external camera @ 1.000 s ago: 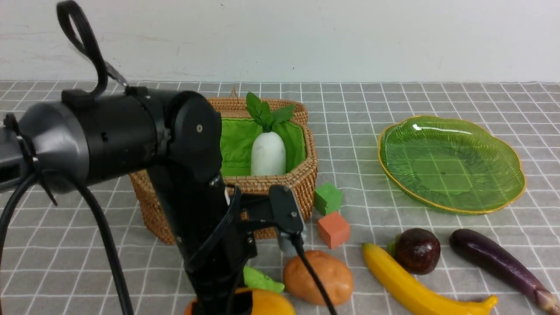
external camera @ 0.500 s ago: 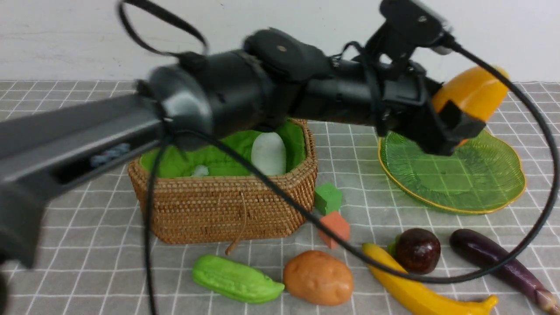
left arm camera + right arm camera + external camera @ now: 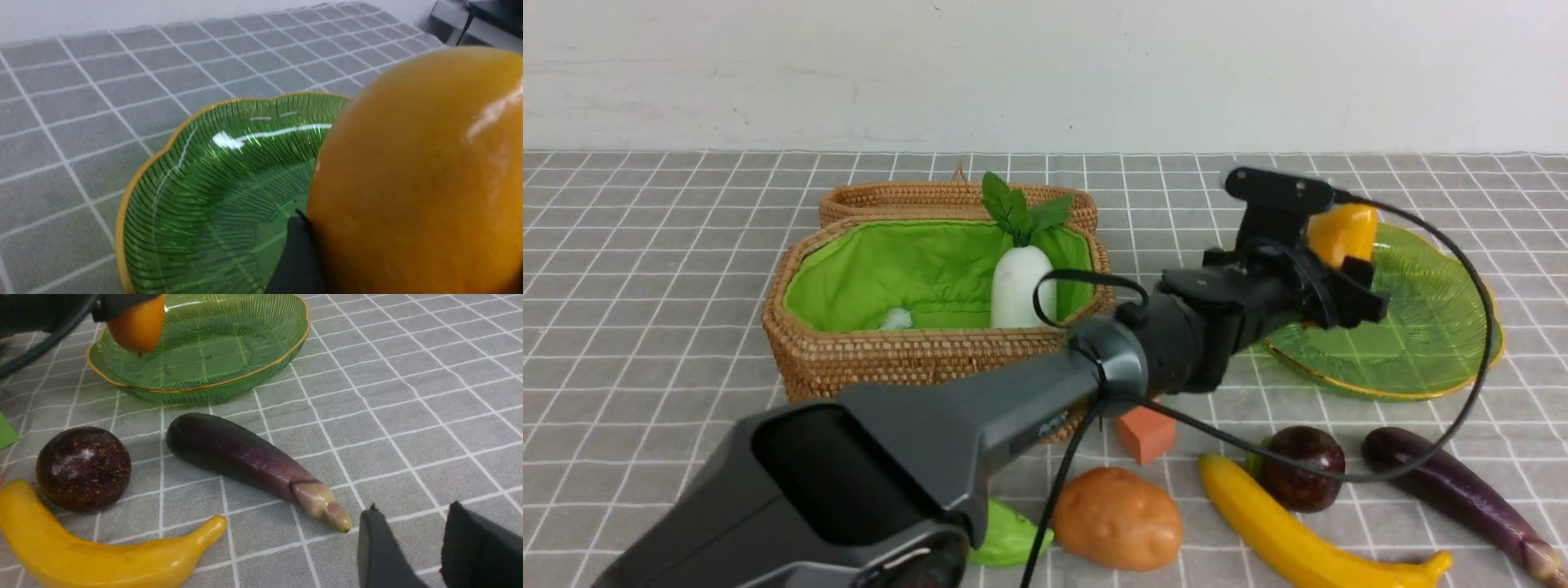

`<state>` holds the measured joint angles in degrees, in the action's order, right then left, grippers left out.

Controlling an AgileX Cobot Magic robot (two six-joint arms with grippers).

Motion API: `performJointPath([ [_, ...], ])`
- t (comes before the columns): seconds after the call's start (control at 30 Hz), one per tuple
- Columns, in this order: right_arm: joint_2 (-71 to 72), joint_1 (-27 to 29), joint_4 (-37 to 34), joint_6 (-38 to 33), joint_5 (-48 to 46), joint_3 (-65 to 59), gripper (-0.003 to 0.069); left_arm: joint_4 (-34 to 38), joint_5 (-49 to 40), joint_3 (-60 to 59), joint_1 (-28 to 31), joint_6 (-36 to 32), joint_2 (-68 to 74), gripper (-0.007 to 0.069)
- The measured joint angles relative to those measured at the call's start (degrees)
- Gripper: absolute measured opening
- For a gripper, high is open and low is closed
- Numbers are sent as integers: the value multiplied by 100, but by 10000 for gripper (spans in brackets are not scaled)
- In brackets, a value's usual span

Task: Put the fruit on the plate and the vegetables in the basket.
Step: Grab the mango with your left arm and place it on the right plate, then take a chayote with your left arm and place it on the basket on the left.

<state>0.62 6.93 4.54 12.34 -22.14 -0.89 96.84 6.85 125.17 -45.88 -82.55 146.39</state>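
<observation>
Mango, glossy and orange-yellow, is held in the left gripper, whose jaws are spread wide and closed against the fruit's sides. One black finger is seen pressed to the mango in the left wrist view. The fruit is carried over the left part of the green glass plate and appears to be clear of the glass. The plate is set on the right of the grey checked worktop.

The wicker basket is placed left of the plate, with its lid folded back on the far side. A white radish with green leaves is stood upright inside, against the green lining. On the near side of the basket, the light-green gourd is largely hidden behind the left arm, and the tan-orange potato is laid just to its right. An orange cube is seen between the potato and the basket. Further right, the banana, the maroon fruit and the eggplant are laid on the worktop. The maroon fruit is seemingly touching the banana, and the eggplant is apart from both.

The right gripper is positioned near the eggplant's stem tip, low over the worktop. Its jaws are partly parted and nothing is held between them.
</observation>
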Motion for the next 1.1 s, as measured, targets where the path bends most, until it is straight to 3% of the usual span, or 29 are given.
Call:
performJointPath([
  [0.2,0,0,0,0,0,0,240,100,79,51,-96,0,7,562],
  [0.4,0,0,0,0,0,0,240,140,326,51,-83,-17,-69,655],
  [0.57,0,0,0,0,0,0,240,166,280,51,-79,-235,-152,645],
  [0.77,0,0,0,0,0,0,240,253,149,45,-107,-786,-216,541],
  [1.03,0,0,0,0,0,0,240,272,-468,-38,-190,-864,-1012,212],
  [1.1,0,0,0,0,0,0,240,272,-580,-136,-200,-860,-1277,85],
])
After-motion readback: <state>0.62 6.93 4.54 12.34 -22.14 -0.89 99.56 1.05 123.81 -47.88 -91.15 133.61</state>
